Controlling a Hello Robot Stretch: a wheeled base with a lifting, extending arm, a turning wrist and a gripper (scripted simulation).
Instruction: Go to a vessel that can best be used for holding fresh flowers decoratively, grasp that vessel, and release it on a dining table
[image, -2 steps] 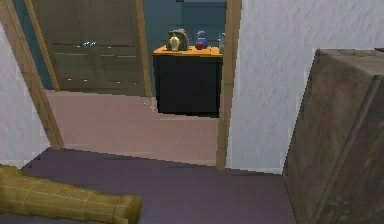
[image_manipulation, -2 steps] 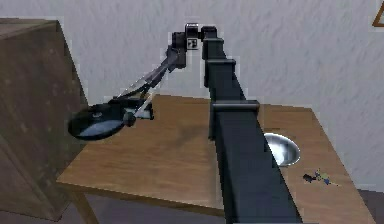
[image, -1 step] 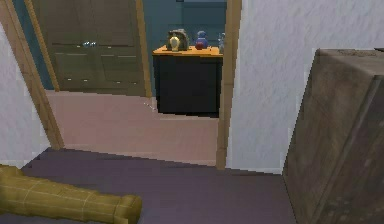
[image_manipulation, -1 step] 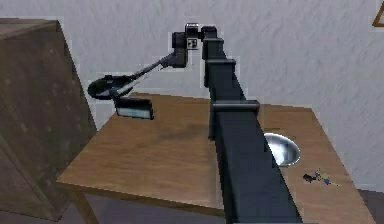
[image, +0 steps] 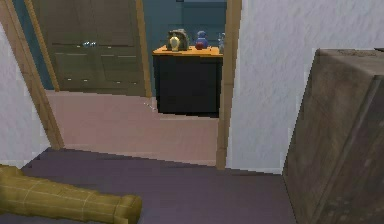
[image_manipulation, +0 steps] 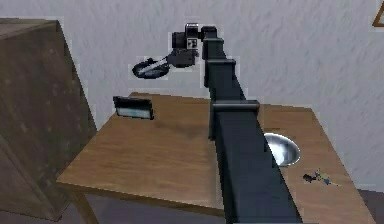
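Up above the wooden table, the gripper hangs against the bare white wall, holding nothing and touching nothing, though its grip state cannot be told.

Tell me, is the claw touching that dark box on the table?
Apart. The arm side view shows bare wall between the gripper and the dark box standing below it on the table.

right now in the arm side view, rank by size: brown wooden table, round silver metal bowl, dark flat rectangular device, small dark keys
1. brown wooden table
2. round silver metal bowl, dark flat rectangular device: look alike, bowl partly hidden
3. small dark keys
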